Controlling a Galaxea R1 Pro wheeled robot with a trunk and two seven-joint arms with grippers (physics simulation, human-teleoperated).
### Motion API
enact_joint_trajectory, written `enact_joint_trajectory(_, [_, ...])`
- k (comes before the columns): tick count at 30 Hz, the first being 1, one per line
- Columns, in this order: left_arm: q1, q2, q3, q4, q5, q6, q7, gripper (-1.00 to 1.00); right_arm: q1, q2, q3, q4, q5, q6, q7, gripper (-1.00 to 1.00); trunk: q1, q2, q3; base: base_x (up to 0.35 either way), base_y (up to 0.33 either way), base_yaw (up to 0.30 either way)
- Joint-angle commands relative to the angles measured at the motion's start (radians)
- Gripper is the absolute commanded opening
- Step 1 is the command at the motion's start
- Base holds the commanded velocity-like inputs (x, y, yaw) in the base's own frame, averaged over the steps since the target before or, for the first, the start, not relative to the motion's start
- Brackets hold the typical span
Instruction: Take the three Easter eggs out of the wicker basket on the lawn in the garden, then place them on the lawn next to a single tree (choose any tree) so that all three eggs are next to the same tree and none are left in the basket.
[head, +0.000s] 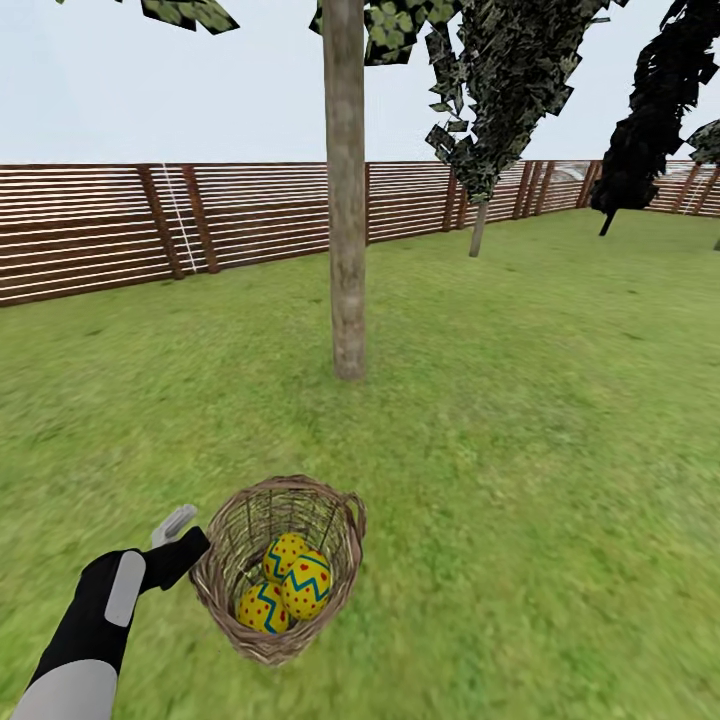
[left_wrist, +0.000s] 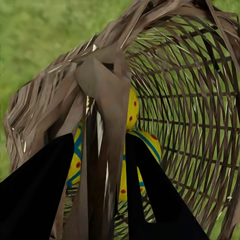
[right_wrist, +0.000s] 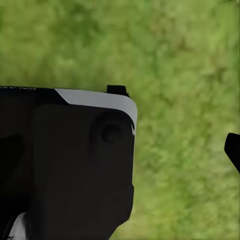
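Three Easter eggs (head: 286, 585) partly hidden | wicker basket (head: 250, 520) | left gripper (left_wrist: 97, 165) gripping handle

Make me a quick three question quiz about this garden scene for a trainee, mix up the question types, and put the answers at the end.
1. True or false: all three Easter eggs lie inside the wicker basket.
2. Which end effector grips the basket's handle: A left, B right?
3. Fill in: the trunk standing on the lawn beyond the basket belongs to a ____.

Key: 1 true; 2 A; 3 tree.
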Motion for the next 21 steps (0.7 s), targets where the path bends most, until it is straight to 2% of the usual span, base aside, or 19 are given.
enact_joint_trajectory(1, [-0.001, 0.000, 0.003, -0.001, 0.007, 0.006, -0.009, -1.00, -0.001, 0.000, -0.001, 0.003, 0.007, -0.005, -0.005, 1.00, 0.001, -0.002, -0.002, 0.141, 0.000, 0.000])
enact_joint_trajectory(5, [-0.001, 0.000, 0.004, -0.002, 0.007, 0.006, -0.009, -1.00, -0.001, 0.001, -0.002, 0.003, 0.007, -0.005, -0.005, 1.00, 0.001, -0.002, -0.002, 0.122, 0.000, 0.005])
enact_joint_trajectory(12, [-0.001, 0.000, 0.005, -0.002, 0.007, 0.005, -0.009, -1.00, -0.001, 0.002, -0.001, 0.004, 0.011, -0.005, -0.005, 1.00, 0.001, -0.002, -0.002, 0.030, 0.000, 0.259])
enact_joint_trajectory(21, [-0.001, 0.000, 0.005, -0.002, 0.007, 0.006, -0.009, -1.00, -0.001, 0.001, 0.000, 0.005, 0.016, -0.005, -0.005, 1.00, 0.001, -0.002, -0.002, 0.000, 0.000, 0.016])
